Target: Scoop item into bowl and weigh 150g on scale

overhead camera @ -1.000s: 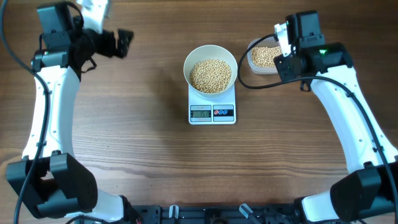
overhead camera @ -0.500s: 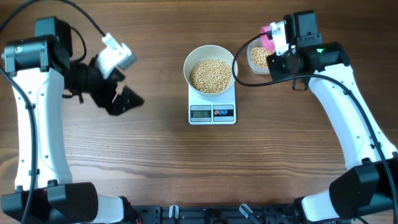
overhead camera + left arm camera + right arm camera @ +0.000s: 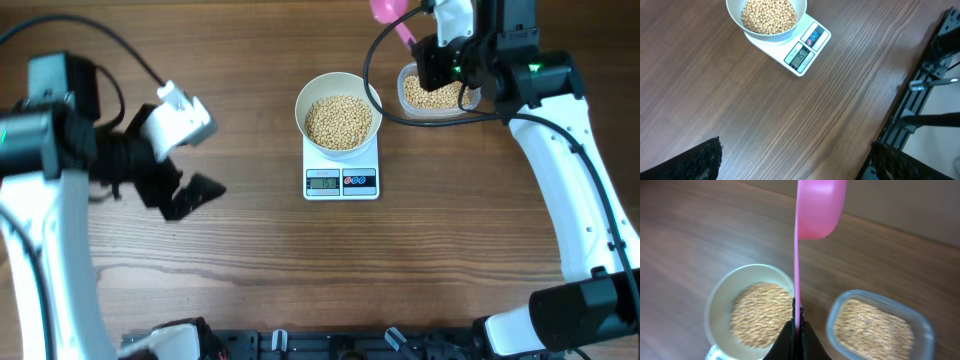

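Beans are seen heaped in the bowl, which is set on the scale at mid-table. More lie in the tub just beside it on the right. A pink scoop is held by its handle in the right gripper, high up beyond the tub's back left corner. The left gripper is hung well apart to the left, its jaws spread wide and nothing in them.

From the left wrist, both fingers are shown far apart at the lower corners, with bare table between. Bowl and scale are caught at the top, the display too small to be read.

From the right wrist, the scoop's handle is seen pinched between fully closed jaws, its head edge-on, high above bowl and tub. Whether beans are carried in it cannot be told.

The filling is judged well advanced, with topping-up in hand. The reading must be checked next. If it is short, a small dip into the tub and a gentle tip over the bowl would be called for. If it is over, some beans would have to be taken back out.
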Robot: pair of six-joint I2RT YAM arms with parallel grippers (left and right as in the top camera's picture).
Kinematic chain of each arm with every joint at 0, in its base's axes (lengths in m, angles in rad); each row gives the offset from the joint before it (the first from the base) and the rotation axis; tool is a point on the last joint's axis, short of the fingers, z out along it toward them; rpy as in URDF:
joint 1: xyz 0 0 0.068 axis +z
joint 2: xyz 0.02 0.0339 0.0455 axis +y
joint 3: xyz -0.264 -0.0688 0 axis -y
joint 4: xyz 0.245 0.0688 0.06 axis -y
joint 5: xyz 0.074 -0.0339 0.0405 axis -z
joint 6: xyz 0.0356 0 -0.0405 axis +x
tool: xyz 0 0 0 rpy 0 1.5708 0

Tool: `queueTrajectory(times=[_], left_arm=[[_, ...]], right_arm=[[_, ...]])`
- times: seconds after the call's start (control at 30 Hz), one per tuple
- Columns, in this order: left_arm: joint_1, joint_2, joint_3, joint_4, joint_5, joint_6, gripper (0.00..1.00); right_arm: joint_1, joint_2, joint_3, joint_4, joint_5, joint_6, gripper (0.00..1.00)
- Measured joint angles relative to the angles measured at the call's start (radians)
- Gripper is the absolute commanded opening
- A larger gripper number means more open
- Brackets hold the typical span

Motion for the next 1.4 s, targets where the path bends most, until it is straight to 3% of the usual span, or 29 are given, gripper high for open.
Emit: queueTrajectory(times=[0.2, 0.53, 0.8, 1.4], left_arm=[[0.0, -0.151, -0.141, 0.033, -0.049, -0.026, 1.0], [0.0, -0.303, -0.27, 0.044, -0.12, -0.1, 1.0], [0.0, -0.311, -0.275, 0.0, -0.113, -0.142, 1.0], [0.0, -0.311, -0.276, -0.002, -0.016, -0.17, 1.0]], right_arm=[[0.05, 0.002, 0.0, -0.072, -0.038, -0.051, 0.04], [0.196, 0.066, 0.0, -0.193, 0.069, -0.154, 0.04], [0.21, 0.073, -0.074, -0.207, 0.194, -0.163, 0.04], [0.217, 0.113, -0.089, -0.175, 0.224, -0.158, 0.04]])
